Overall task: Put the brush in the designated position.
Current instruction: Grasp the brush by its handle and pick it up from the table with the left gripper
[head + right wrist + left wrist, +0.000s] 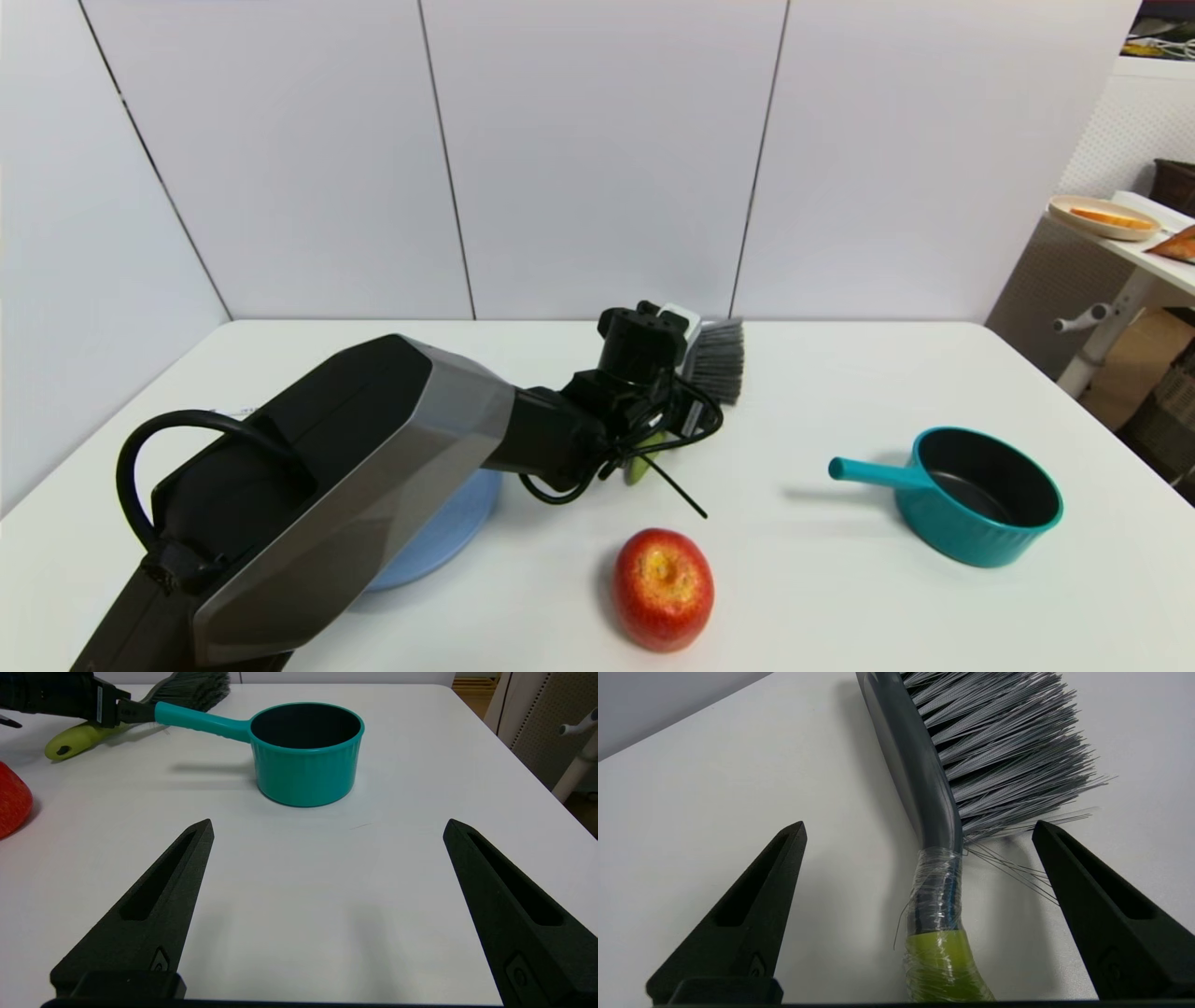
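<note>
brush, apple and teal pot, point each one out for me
brush [999, 751], left wrist view, on the grey bristles
apple [663, 588], head view, on the middle of its red skin
teal pot [306, 772], right wrist view, on the ribbed outer wall

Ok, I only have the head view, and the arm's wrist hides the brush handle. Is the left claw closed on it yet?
Observer: No. The left claw is open and straddles the brush at its neck, with neither finger touching it.
Operator: Is the brush lifted?
Observer: No. The right wrist view shows its green handle lying on the table.
Operator: Where's the right claw?
Observer: The right claw is open, over bare table short of the teal pot.
</note>
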Controlling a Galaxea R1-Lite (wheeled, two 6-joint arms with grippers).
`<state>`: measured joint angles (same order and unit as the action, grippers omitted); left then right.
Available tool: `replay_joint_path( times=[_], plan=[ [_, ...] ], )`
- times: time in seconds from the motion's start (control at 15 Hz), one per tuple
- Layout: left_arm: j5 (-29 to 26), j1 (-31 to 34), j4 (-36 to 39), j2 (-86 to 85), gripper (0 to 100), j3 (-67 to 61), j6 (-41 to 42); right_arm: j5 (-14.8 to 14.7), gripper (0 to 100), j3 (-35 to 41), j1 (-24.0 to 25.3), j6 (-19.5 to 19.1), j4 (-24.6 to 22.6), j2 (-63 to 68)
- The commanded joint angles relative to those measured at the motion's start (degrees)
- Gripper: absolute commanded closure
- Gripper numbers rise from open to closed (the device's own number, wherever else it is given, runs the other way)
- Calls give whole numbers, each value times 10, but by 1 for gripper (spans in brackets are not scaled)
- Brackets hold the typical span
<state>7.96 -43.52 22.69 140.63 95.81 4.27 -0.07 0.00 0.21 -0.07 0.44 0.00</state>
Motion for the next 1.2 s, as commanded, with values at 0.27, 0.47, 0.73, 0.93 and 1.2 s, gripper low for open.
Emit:
replay_joint_path(
  times=[0.27, 0.47, 0.73, 0.93, 1.2],
  plan=[
    [0, 2, -9, 1, 100, -1, 2, 0, 0, 1, 0, 0, 0, 1],
    [0, 3, -35, -7, 100, 0, 1, 0, 0, 1, 1, 0, 0, 1],
    [0, 3, -51, -18, 100, 1, 1, 0, 0, 1, 1, 0, 0, 1],
    [0, 3, -50, -30, 100, 8, 2, 0, 0, 1, 1, 0, 0, 1],
    [1, 9, -67, -94, 100, 15, 4, 0, 0, 1, 0, 0, 0, 1]
  ],
)
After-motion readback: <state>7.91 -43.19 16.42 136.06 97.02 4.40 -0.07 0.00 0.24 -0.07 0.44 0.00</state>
